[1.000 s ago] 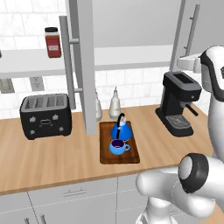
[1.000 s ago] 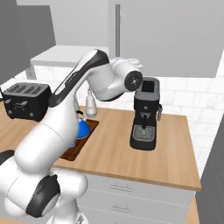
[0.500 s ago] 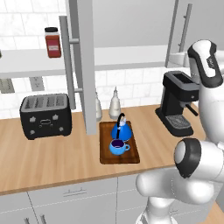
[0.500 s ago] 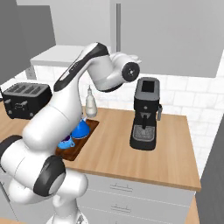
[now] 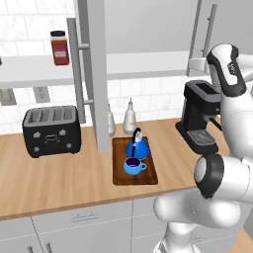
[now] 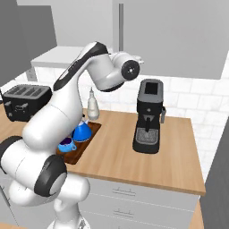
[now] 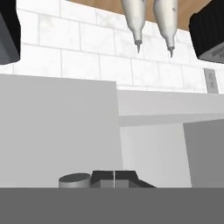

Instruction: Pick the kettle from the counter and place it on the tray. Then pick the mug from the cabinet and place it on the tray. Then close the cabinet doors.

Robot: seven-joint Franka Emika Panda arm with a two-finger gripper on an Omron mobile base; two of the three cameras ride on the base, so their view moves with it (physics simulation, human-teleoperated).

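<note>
Two white bottles [image 5: 129,117] behind tray [image 5: 118,176], toaster [image 5: 51,130] left

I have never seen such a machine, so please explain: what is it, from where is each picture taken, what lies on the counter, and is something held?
It is a white robot arm in a rendered kitchen. Two pictures come from cameras on its base, behind the arm to its left and right, showing the same scene. The third comes from a camera on the hand, which is turned over, so the two white bottles hang from the top.

On the counter stand a black toaster, the bottles, a coffee machine and a dark tray. On the tray stand the blue kettle and the blue mug.

Above, the grey cabinet has its doors open; a red jar stands on its shelf.

The gripper is shut, its tips together, and holds nothing.
</note>
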